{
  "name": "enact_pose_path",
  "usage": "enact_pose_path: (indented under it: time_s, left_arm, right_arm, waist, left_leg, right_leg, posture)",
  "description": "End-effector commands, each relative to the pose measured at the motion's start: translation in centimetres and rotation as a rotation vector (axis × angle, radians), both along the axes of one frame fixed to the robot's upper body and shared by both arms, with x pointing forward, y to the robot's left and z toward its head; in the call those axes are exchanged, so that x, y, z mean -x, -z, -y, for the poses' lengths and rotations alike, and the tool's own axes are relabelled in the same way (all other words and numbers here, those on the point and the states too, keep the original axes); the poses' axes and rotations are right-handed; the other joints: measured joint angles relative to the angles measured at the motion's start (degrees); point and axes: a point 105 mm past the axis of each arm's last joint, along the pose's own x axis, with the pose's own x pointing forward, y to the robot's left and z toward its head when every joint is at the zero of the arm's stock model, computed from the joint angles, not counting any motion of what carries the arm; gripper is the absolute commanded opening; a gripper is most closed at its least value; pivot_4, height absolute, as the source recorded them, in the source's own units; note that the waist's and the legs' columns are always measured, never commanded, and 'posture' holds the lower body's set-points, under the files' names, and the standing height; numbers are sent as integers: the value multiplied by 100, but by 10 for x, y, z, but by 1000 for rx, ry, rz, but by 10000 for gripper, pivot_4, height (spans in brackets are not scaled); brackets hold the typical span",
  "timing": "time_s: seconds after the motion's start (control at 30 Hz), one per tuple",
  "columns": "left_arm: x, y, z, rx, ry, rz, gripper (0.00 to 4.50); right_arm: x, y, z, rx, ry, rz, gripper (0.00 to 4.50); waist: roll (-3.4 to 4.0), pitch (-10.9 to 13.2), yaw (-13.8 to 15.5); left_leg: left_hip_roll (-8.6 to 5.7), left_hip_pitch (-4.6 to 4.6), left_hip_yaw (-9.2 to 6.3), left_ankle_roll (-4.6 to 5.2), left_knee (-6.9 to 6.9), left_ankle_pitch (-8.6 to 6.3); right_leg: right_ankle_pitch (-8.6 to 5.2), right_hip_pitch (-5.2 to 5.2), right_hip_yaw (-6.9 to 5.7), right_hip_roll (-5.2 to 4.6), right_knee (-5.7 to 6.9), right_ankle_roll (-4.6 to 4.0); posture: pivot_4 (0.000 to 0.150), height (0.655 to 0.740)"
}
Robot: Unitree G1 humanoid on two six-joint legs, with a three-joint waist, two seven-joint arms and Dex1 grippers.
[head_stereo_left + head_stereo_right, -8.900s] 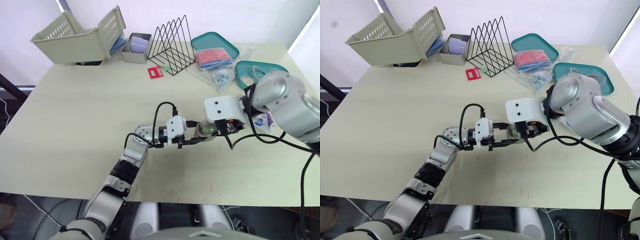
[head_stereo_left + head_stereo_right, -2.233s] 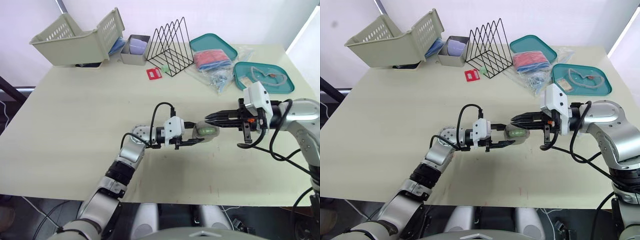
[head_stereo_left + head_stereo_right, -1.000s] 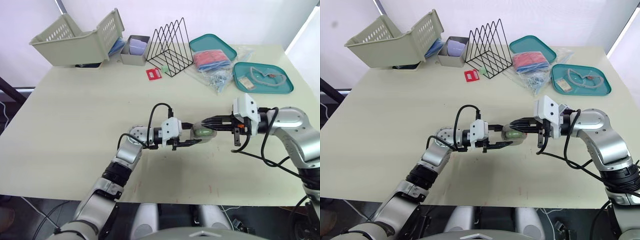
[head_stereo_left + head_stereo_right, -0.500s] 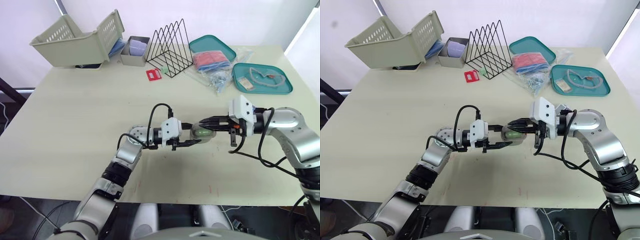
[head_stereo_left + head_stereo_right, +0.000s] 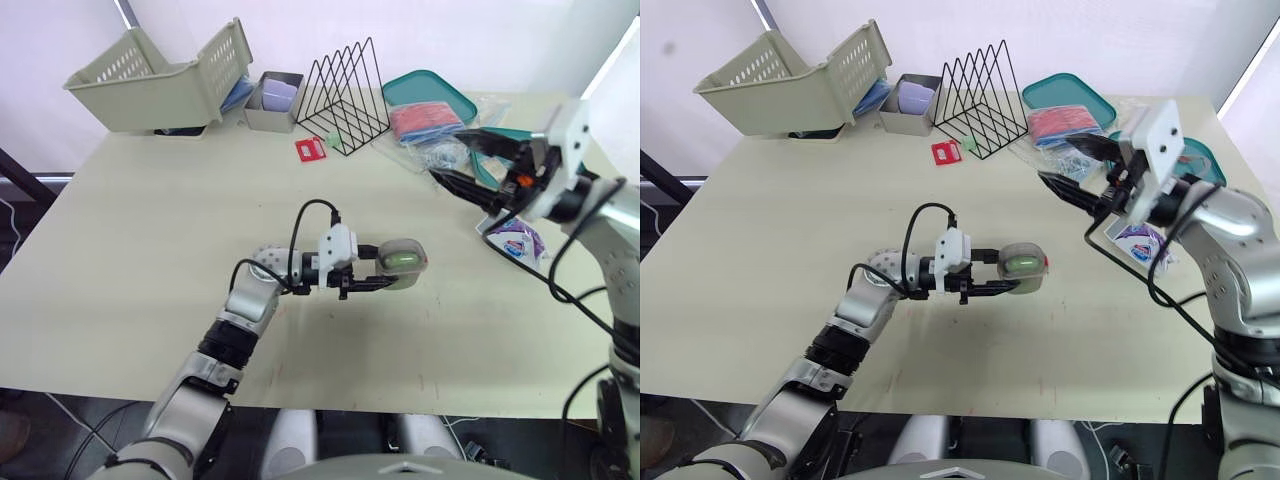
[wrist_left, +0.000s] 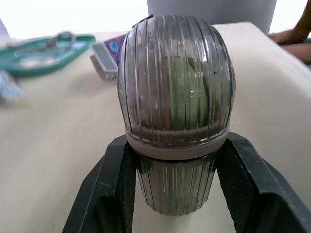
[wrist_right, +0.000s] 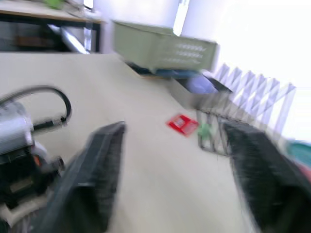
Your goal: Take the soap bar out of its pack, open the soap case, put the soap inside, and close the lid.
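- Left wrist view: the left gripper (image 5: 380,269) is clamped on the base of the soap case (image 6: 176,97), one finger on each side.
- The green soap (image 6: 187,92) shows through the ribbed grey lid (image 6: 146,73). The lid looks seated on the base, so I judge the task is about done.
- Gripping the base probably keeps the case steady and leaves the lid free to work from the other side.
- The case is near the table's middle, nearer the front edge. I cannot tell whether it rests on the top or hangs just above it.
- The right gripper (image 5: 446,154) is up in the air toward the right edge, fingers spread wide and holding nothing. It is well apart from the case.
- The soap pack (image 5: 515,240) lies flat by the right edge, below the right arm and clear of the case.
- The table (image 5: 150,250) has a pale cream top, bare around the case.
- Along the far edge: a basket (image 5: 150,75) at the far left corner, a grey bin (image 5: 272,95), a wire rack (image 5: 345,95) and a red card (image 5: 311,146).
- A teal tray (image 5: 430,85) and plastic bags (image 5: 430,125) sit toward the far right corner.
- The room has a bright white wall behind the table, with dark floor past the left edge.
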Motion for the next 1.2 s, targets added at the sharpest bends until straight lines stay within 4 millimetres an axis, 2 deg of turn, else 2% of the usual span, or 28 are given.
enact_pose_path:
  time_s: [0.03, 0.17, 0.33, 0.47, 0.6, 0.7, 0.77, 0.9, 1.0, 1.03, 1.1, 1.2]
  left_arm:
    - [15, -32, -11, 62, 49, -241, 18500]
    - [34, -48, -25, 90, 93, -593, 18500]
    - [42, -53, -33, 83, 103, -826, 18500]
    - [17, -38, -24, 59, -12, -957, 18500]
    - [0, -23, -8, 32, -97, -1030, 18500]
    - [-4, -5, -3, -27, -171, -1071, 33627]
    - [-8, -5, -8, -25, -214, -1082, 43615]
    - [-13, -23, -27, 20, -260, -1063, 44765]
    - [-12, -58, -65, 53, -337, -922, 44765]
    - [-9, -66, -75, 40, -368, -836, 44765]
    - [-3, -74, -90, -16, -432, -549, 44765]
    - [13, -63, -106, -128, -463, -170, 44765]
  right_arm:
    - [6, 18, 17, 22, 153, -31, 44568]
    - [21, 58, 23, 118, 216, -120, 44568]
    - [35, 97, 29, 218, 250, -205, 44568]
    - [37, 119, 38, 259, 302, -241, 44568]
    - [39, 126, 33, 274, 286, -242, 44568]
    - [35, 125, 28, 275, 272, -229, 45000]
    - [33, 123, 25, 268, 258, -221, 45000]
    - [30, 120, 23, 265, 246, -213, 45000]
    - [31, 118, 21, 259, 225, -214, 45000]
    - [31, 119, 21, 259, 215, -219, 45000]
    - [33, 122, 21, 265, 199, -228, 45000]
    - [34, 128, 19, 265, 174, -249, 45000]
  waist:
    - [7, 5, -52]
    - [17, 11, -126]
    - [14, 12, -143]
    - [14, 12, -120]
    - [13, 13, -123]
    - [12, 14, -134]
    - [12, 14, -142]
    - [10, 15, -142]
    - [-1, 29, -169]
    - [-6, 33, -171]
    - [-9, 34, -166]
    - [-1, 30, -128]
  left_leg:
    - [0, -8, 3, 0, 0, 0]
    - [0, -50, -10, 0, 14, 1]
    - [-2, -54, -11, 0, 26, 1]
    - [-4, -51, -17, 0, 30, 2]
    - [-12, -58, -20, 0, 35, 3]
    - [-13, -64, -20, 0, 28, 2]
    - [-13, -64, -20, 0, 23, 2]
    - [-12, -60, -24, 0, 22, 2]
    - [-12, -62, -26, -1, 25, 3]
    - [-9, -61, -20, -1, 24, 3]
    - [-2, -59, -19, -4, 19, 3]
    - [-9, -41, 7, -9, -10, 2]
  right_leg:
    - [-7, -13, 4, 0, 8, 9]
    - [-10, -48, -6, 1, 18, 16]
    - [-12, -46, -7, 0, 13, 21]
    - [-12, -44, -8, 3, 17, 21]
    - [-12, -45, -1, 3, 14, 22]
    - [-12, -47, 1, 3, 9, 21]
    - [-12, -50, 2, 4, 10, 20]
    - [-12, -50, 1, 4, 15, 20]
    - [-12, -50, 0, 4, 16, 21]
    - [-12, -54, 6, 4, 19, 21]
    - [-11, -54, 6, 8, 14, 20]
    - [0, -49, 24, -15, 4, -2]
  posture:
    - [1500, 7400]
    - [1500, 7400]
    - [1500, 7400]
    - [1500, 7400]
    - [1500, 7400]
    - [1500, 7400]
    - [1500, 7400]
    - [1500, 7400]
    - [1500, 7400]
    - [1500, 7400]
    - [1500, 7400]
    - [1500, 7400]
